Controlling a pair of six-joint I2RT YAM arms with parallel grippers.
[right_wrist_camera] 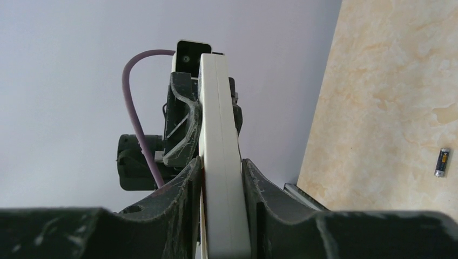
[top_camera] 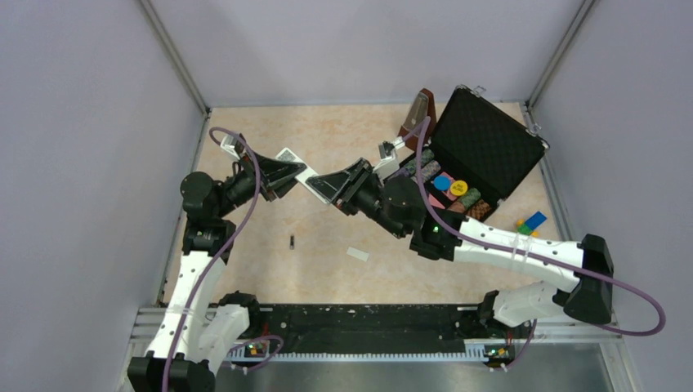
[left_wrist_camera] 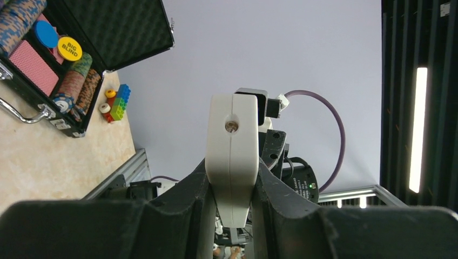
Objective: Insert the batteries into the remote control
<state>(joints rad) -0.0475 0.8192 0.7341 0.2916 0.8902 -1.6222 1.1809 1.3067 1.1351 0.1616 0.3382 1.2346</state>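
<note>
The white remote control (top_camera: 306, 175) hangs above the middle of the table, gripped at one end. My left gripper (top_camera: 288, 173) is shut on one end, and in its wrist view the remote (left_wrist_camera: 232, 140) stands edge-on between the fingers of that gripper (left_wrist_camera: 231, 178). My right gripper (top_camera: 328, 186) is still part open around the other end; its fingers stand by both flat sides of the remote (right_wrist_camera: 217, 124) in the right wrist view, gripper (right_wrist_camera: 219, 172). One small dark battery (top_camera: 292, 241) lies on the table below the left gripper, also seen as a battery (right_wrist_camera: 442, 162) from the right wrist.
A small white flat cover piece (top_camera: 357, 254) lies on the table near the battery. An open black poker-chip case (top_camera: 482, 155) stands at the back right, with coloured toy blocks (top_camera: 529, 222) beside it and a brown object (top_camera: 417, 118) behind. Walls enclose the table.
</note>
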